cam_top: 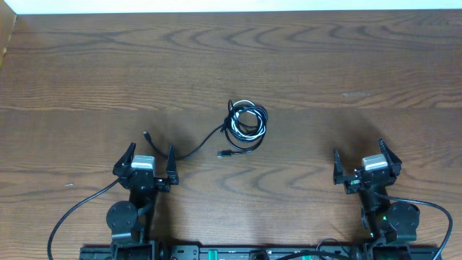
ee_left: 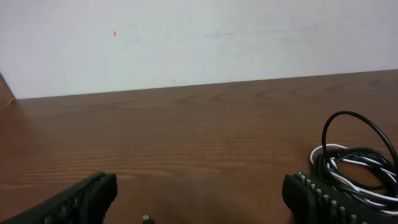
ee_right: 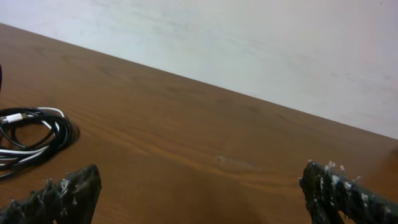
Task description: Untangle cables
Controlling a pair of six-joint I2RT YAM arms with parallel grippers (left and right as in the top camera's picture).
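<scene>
The cables (cam_top: 245,123) sit in a small tangled pile on the table (cam_top: 325,58), ahead of both arms. One black strand (cam_top: 198,148) trails toward the left gripper (cam_top: 151,150), so that gripper is nearer. It and the right gripper (cam_top: 359,149) gape wide and hold nothing.

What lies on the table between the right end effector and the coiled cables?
Nothing. In the overhead view, the table between the right end effector and the coiled cables is bare wood.
</scene>
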